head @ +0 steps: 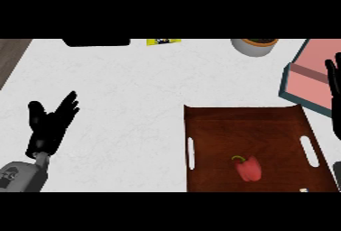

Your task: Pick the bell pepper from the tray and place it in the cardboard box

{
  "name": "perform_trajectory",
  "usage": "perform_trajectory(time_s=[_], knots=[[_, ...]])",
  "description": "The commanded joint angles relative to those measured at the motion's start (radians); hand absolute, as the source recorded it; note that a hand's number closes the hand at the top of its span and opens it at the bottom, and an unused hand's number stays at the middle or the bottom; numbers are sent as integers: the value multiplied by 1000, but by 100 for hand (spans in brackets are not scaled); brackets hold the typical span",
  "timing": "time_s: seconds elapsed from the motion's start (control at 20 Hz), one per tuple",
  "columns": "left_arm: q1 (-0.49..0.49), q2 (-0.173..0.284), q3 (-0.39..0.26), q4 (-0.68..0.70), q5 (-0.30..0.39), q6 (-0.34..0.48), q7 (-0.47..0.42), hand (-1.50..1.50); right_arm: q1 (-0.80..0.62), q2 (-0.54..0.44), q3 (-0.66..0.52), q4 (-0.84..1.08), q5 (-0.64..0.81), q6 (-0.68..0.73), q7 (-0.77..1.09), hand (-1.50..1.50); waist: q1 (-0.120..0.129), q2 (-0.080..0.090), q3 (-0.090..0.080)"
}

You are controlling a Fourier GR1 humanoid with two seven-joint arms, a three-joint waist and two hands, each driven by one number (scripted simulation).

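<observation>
A red bell pepper [248, 168] with a green stem lies on the dark brown tray [220, 131], near its front middle. The box [306, 79] at the right edge has a teal wall and a pink inside. My right hand [332, 85] shows only at the right edge, over the box and to the right of the tray's far right corner, fingers straight and up. It is well apart from the pepper. My left hand [50, 124] rests open at the left of the counter, fingers up, holding nothing.
A grey pot [254, 46] stands at the back, right of centre. A black object [96, 42] and a yellow item [163, 41] lie along the back edge. Wooden surface [12, 56] shows at the far left beyond the white counter.
</observation>
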Motion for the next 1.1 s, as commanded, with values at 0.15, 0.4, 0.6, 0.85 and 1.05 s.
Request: perform_trajectory(time_s=[0.15,0.4,0.6,0.85,1.05], knots=[[-84,84,-10,-133,-101,-69,-147,0,18,-136,-71,-127,-112,297,-110,-150,-14,-18,-9],[-99,75,-55,-200,-163,-99,-265,0,108,-353,-146,-72,-5,530,-260,-150,-17,-5,-9],[-65,63,-69,-245,-174,-104,-277,0,187,-336,-172,39,169,620,-607,-150,13,1,-8],[-81,94,-32,-249,-166,-139,-258,0,228,-339,-130,27,457,535,-838,-150,18,1,-10],[-82,28,-58,-193,-209,-113,-293,0,294,-439,-139,-94,566,512,-766,-150,-5,-2,-14]])
